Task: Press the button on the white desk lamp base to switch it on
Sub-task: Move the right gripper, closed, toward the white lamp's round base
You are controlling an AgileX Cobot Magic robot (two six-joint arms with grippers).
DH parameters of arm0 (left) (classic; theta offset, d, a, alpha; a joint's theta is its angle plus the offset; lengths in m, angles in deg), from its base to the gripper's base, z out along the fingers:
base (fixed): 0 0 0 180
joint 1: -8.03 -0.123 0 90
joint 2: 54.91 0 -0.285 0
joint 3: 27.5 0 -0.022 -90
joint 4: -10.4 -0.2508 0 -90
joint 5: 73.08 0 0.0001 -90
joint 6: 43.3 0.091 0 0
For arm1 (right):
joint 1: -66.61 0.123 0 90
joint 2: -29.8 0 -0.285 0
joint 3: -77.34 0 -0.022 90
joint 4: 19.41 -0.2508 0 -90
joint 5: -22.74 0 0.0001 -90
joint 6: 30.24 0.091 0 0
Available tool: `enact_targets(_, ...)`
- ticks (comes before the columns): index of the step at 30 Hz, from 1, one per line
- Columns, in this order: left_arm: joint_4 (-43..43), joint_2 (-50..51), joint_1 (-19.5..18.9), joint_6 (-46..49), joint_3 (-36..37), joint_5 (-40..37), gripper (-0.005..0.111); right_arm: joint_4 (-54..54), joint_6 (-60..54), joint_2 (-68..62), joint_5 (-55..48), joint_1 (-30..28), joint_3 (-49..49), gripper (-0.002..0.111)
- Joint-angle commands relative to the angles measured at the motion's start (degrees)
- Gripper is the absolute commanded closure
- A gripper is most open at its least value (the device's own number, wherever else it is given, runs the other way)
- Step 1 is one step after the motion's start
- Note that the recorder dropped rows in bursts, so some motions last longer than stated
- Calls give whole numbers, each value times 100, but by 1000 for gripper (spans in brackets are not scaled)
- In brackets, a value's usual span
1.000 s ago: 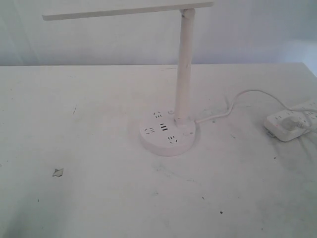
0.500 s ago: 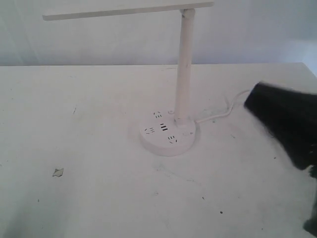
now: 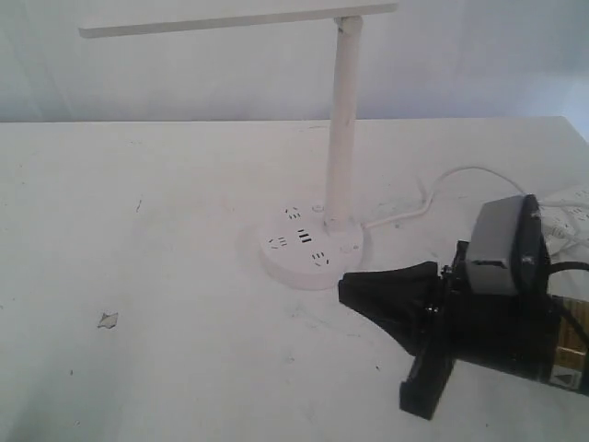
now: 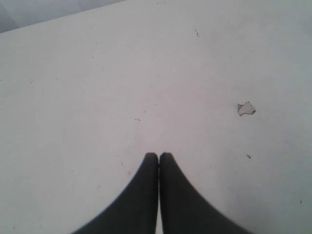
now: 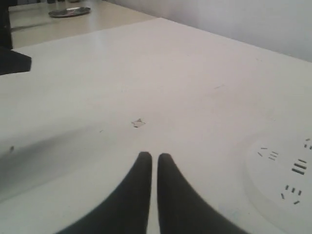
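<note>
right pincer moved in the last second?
Yes. The right pincer came in from the right edge toward the lamp base; its tips are now by the base's rim.

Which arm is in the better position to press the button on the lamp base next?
Right. The right gripper, shut, points at the lamp base from close beside it. The left gripper faces only table and a small scrap, no lamp.

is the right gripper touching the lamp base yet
Apart. The right wrist view shows a strip of bare table between the shut right gripper and the rim of the lamp base.
</note>
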Motion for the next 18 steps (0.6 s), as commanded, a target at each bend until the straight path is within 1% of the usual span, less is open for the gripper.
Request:
enact_targets(1, 7, -22, -3, -6, 19, -4, 107, -1160, -595, -712, -29, 259, 84, 78)
enact_targets(2, 7, -22, -3, -6, 19, -4, 107, -1251, -595, -853, -56, 285, 123, 69)
enact_targets(4, 7, -22, -3, -6, 19, -4, 107, -1486, -364, -1117, -67, 296, 227, 45)
enact_targets(6, 7, -22, -3, -6, 19, -4, 107, -1742, -125, -1329, -103, 308, 333, 32)
enact_targets(7, 7, -22, -3, -6, 19, -4, 107, -1880, -61, -1431, -161, 308, 392, 30)
enact_targets(10, 7, -22, -3, -6, 19, -4, 107, -2209, -36, -1660, -224, 308, 574, 35)
enact_targets(12, 7, -22, -3, -6, 19, -4, 107, -2515, -36, -1747, -272, 308, 688, 42)
enact_targets(14, 7, -22, -3, -6, 19, -4, 107, -2812, -48, -1800, -408, 308, 831, 56)
enact_targets(16, 7, -22, -3, -6, 19, -4, 107, -3057, -215, -1848, -468, 308, 1011, 72)
enact_targets(18, 7, -22, -3, -6, 19, -4, 107, -3159, -288, -1869, -520, 308, 1210, 85)
